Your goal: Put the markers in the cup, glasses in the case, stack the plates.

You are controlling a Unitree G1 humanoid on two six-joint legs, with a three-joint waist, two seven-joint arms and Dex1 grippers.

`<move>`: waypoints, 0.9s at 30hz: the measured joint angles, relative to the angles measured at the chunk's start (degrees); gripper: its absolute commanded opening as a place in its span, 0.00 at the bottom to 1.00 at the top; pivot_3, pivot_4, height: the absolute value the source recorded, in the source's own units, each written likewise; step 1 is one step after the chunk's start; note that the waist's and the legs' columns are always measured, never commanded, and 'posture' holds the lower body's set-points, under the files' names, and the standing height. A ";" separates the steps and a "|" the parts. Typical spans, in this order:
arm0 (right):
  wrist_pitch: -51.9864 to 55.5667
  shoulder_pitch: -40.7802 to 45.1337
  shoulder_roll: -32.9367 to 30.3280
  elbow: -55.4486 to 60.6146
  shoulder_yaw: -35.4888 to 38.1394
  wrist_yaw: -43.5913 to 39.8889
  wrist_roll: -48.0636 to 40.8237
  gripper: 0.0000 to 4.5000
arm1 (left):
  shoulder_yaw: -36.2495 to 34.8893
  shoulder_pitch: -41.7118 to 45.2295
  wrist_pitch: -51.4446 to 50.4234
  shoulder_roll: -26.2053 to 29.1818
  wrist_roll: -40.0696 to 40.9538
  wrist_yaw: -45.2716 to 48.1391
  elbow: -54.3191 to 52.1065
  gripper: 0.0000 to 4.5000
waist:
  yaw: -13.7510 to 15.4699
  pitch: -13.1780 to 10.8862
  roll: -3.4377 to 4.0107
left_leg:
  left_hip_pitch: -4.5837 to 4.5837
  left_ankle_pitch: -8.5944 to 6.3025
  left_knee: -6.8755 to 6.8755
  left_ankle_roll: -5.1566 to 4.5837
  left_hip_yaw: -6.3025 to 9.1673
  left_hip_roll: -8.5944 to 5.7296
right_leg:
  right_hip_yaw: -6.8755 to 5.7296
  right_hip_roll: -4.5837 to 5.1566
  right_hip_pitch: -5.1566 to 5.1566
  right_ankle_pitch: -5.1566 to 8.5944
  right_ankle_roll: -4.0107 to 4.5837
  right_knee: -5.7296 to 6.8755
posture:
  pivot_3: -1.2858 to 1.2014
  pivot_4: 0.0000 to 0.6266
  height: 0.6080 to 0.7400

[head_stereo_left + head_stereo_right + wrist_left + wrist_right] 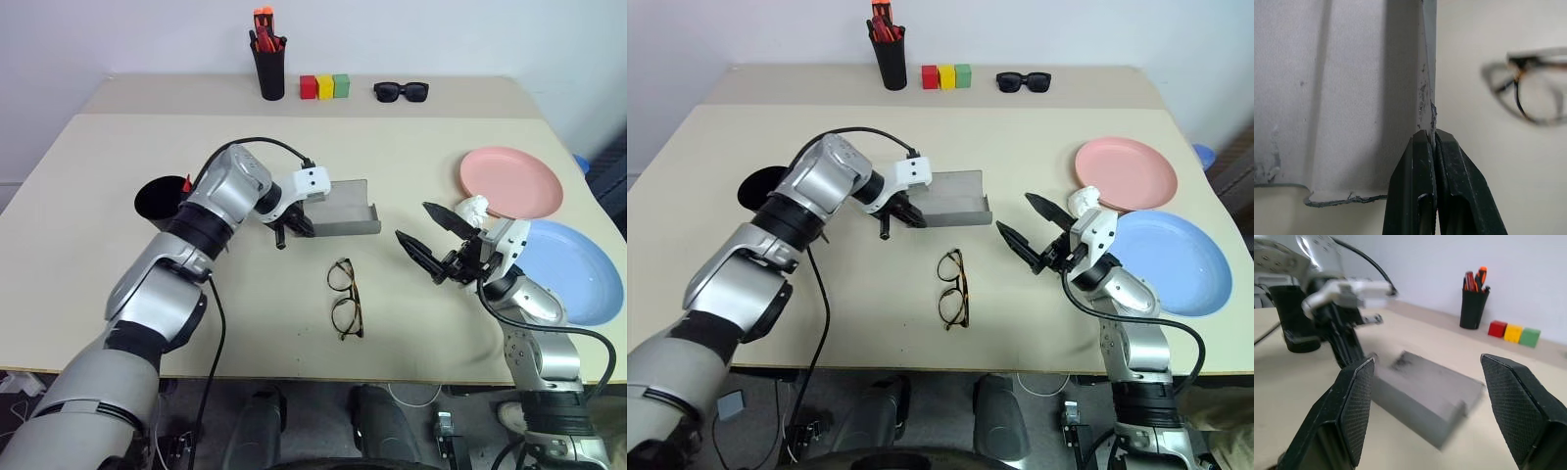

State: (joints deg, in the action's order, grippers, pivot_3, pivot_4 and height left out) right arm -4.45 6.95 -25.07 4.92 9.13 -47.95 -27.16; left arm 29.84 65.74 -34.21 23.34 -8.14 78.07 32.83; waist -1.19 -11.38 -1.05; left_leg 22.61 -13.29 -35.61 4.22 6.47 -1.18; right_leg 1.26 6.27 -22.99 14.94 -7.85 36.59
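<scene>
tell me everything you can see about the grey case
The grey case is a rectangular hard shell, lying open on the table with its paler lining showing. Its edge looks scuffed and chipped. The left claw is shut on its thin wall at the end toward the cup. The glasses lie just in front of it, apart.

A big pale table (196, 333) holds everything. On it lie the glasses (344, 299), the open grey case (348, 209), a black cup (160, 199), a pink plate (511, 181) and a blue plate (578, 269). At the far edge stand a pen pot (269, 70), three colored blocks (324, 86) and black sunglasses (401, 91).
</scene>
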 measured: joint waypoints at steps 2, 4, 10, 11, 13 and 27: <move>0.10 -0.06 0.00 0.00 0.01 0.01 0.00 0.79 | 0.00 -1.27 -2.33 1.10 0.10 0.73 -4.33 0.02 | 0.01 0.00 0.00 | 0.00 0.00 -0.03 0.00 0.00 0.00 | 0.00 0.00 0.01 0.00 0.00 0.02 | 0.52 0.24 1.00; 0.21 -0.17 0.00 0.04 -0.01 0.05 -0.02 0.79 | 0.00 -2.64 -4.53 2.03 0.23 1.14 -8.20 0.02 | 0.08 0.00 0.00 | 0.00 0.00 -0.04 0.00 0.01 0.00 | -0.01 0.00 0.01 0.00 0.00 0.05 | 0.52 0.24 1.00; 0.29 -1.37 -0.01 0.56 -0.03 -0.03 0.01 0.79 | 0.21 -5.50 -5.83 3.54 0.86 0.77 -13.93 0.13 | 0.05 0.01 0.01 | -0.02 0.00 -0.06 0.00 0.01 0.00 | 0.00 0.00 0.01 0.00 0.00 0.08 | 0.52 0.24 1.00; 0.29 -1.62 -0.01 0.56 -0.03 -0.09 0.01 0.79 | 0.30 -5.67 -5.79 3.54 0.84 0.40 -13.93 0.20 | 0.05 0.01 0.01 | -0.02 0.00 -0.07 0.00 0.01 0.00 | 0.00 0.00 0.01 0.00 0.01 0.09 | 0.52 0.24 1.00; 0.30 -2.08 -0.01 0.56 -0.03 -0.11 0.01 0.79 | 0.40 -5.89 -5.22 3.68 0.67 -0.35 -13.92 0.43 | 0.05 0.01 0.01 | -0.03 0.00 -0.07 0.00 0.01 0.00 | 0.00 0.00 0.01 0.00 0.01 0.10 | 0.52 0.24 1.00; 14.62 -6.61 -3.01 7.69 0.89 12.00 2.08 0.79 | -5.59 -6.96 -6.78 2.15 4.22 -7.15 -19.15 0.99 | 0.20 0.01 0.02 | 0.02 0.00 -0.11 -0.01 0.02 0.00 | 0.00 0.02 -0.01 0.01 0.01 0.12 | 0.52 0.24 1.00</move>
State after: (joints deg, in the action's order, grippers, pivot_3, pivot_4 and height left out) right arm 10.17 0.34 -28.08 12.62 10.02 -35.95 -25.08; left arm 24.25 58.79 -40.98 25.49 -3.92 70.92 13.68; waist -0.98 -11.37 -1.03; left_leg 22.63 -13.29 -35.72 4.21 6.49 -1.18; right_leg 1.27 6.28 -23.00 14.94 -7.84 36.71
